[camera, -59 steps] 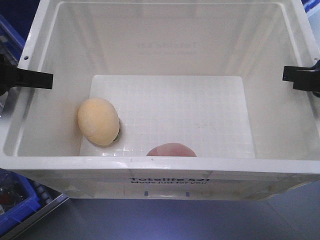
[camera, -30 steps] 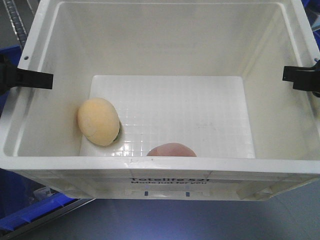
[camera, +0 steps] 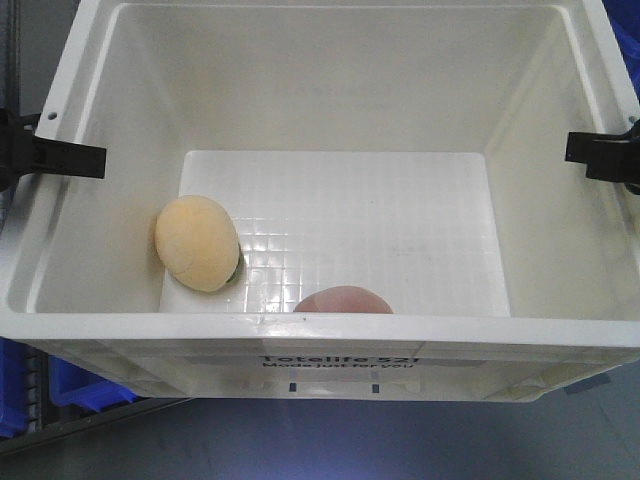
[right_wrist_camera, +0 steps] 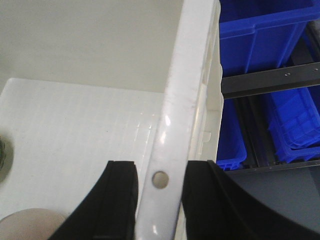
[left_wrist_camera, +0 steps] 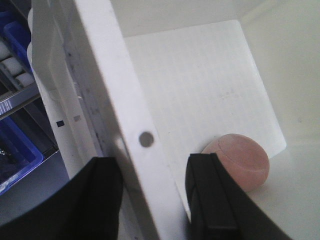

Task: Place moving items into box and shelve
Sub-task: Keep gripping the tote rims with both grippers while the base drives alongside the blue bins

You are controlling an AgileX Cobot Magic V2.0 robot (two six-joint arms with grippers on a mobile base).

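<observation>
A white plastic box [camera: 300, 326] fills the front view, held up by both arms. Inside lie a pale yellow egg-shaped item [camera: 197, 242] by the left wall and a pink rounded item [camera: 342, 300] against the near wall. My left gripper [camera: 55, 157] is shut on the box's left rim, one finger inside and one outside, as the left wrist view [left_wrist_camera: 152, 167] shows, with the pink item [left_wrist_camera: 240, 160] beyond. My right gripper [camera: 598, 155] is shut on the right rim [right_wrist_camera: 160, 172] in the same way.
Blue storage bins [right_wrist_camera: 260, 30] sit on a dark shelf rail [right_wrist_camera: 270, 82] right of the box. Another blue bin [camera: 60, 385] shows under the box's front left corner and in the left wrist view [left_wrist_camera: 15, 150]. Grey floor lies below.
The box and both grippers hold the same place in the front view. The background behind and below the box has slid: the blue bins at top left and bottom left have shifted.
</observation>
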